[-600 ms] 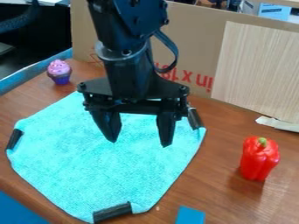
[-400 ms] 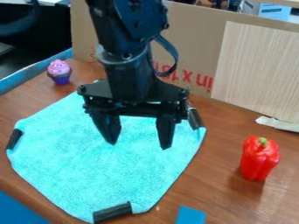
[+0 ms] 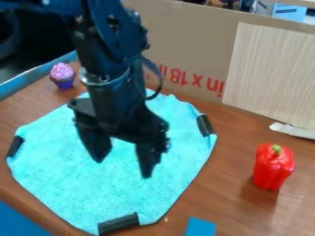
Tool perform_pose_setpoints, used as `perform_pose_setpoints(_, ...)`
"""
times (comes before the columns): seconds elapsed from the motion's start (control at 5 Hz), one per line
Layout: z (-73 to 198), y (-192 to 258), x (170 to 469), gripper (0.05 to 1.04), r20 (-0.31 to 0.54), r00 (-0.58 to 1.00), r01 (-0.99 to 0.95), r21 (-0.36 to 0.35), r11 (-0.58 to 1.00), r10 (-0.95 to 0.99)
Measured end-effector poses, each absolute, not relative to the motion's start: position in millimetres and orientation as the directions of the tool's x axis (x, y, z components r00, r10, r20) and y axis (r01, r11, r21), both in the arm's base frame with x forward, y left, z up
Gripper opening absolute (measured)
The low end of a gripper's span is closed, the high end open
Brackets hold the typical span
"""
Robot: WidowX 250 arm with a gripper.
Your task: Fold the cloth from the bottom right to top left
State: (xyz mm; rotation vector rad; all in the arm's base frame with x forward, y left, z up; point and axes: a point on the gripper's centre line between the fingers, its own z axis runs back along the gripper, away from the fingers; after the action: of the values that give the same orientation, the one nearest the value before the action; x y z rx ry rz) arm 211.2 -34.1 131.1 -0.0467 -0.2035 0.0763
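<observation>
Claw shifted lower-left over cloth (cardboard bears upside-down red print)

Moderately bright, diffuse light lay over the table, and the cloth was brightly lit. At four o'clock, the pepper had small highlights and a soft shadow at its base. Deep gloom sat toward ten o'clock; the arm looked dark.
</observation>
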Motion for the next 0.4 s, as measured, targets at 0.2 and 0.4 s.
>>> perform_pose_setpoints(0.2,114.7,-22.9,207.9,1.0,0.201,0.971,0.13,0.0,0.991,-0.128)
perform_pose_setpoints(0.4,93.1,-22.4,201.7,0.999,0.219,0.94,0.253,0.066,0.965,-0.262)
